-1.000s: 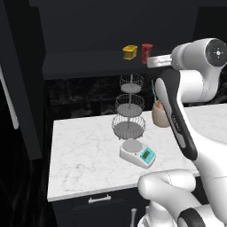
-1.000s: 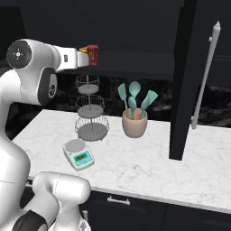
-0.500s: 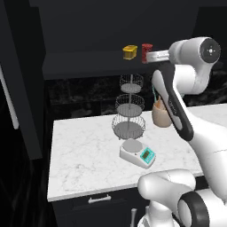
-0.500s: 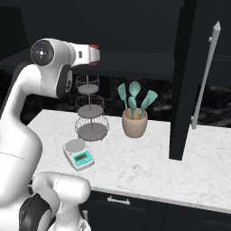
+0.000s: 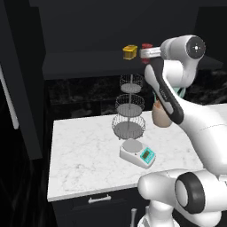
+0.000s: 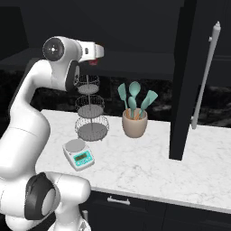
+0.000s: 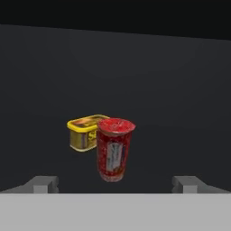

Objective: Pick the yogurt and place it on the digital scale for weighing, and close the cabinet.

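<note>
Ann: Since 1 second ago, the arm swung up, and the end effector [image 7: 115, 182] moved closer to the yogurt [image 7: 114, 149].

Ben: Its 2 fingers are wide apart, holding nothing. The yogurt stands on the cabinet shelf [image 5: 88, 60], beside the yellow tub [image 7: 85, 132].

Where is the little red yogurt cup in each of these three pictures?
Left base view: the yogurt sits top centre-right on the cabinet shelf, partly behind the gripper.
Right base view: a red sliver upper left, under the gripper.
Hand view: centre, in front of the yellow container.
Shared landmark: the wire basket stand, below the yogurt in both base views.
</note>
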### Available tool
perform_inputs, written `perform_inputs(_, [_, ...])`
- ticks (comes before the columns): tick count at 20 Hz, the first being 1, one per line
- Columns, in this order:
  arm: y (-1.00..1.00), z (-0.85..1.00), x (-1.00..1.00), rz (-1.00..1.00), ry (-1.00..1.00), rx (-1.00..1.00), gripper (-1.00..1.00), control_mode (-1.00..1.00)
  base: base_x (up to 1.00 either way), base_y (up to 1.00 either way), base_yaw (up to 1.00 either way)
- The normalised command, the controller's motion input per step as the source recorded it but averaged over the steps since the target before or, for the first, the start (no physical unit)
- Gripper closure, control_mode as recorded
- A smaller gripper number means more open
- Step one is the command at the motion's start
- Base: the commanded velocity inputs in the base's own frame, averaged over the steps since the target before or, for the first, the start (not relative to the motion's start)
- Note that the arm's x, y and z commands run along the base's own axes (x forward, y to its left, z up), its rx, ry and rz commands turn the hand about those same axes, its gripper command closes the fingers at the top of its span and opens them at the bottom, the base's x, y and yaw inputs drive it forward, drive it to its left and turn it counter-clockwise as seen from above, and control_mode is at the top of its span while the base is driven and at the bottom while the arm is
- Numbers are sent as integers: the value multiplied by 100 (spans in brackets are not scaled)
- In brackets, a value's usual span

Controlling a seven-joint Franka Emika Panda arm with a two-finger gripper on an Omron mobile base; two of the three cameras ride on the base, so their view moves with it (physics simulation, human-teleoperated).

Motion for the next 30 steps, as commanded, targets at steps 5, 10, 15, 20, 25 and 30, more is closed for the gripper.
perform_inputs(5, [2, 0, 33, 0, 0, 0, -100, -100, 0, 0, 0])
perform_inputs(10, [0, 0, 30, 0, 0, 0, -100, -100, 0, 0, 0])
perform_inputs(15, [0, 1, 23, 0, 0, 0, -100, -100, 0, 0, 0])
perform_inputs(20, [0, 0, 15, 0, 1, 0, -100, -100, 0, 0, 0])
perform_inputs(25, [0, 0, 28, 0, 0, 0, -100, -100, 0, 0, 0])
perform_inputs(30, [0, -5, 23, 0, 0, 0, -100, -100, 0, 0, 0])
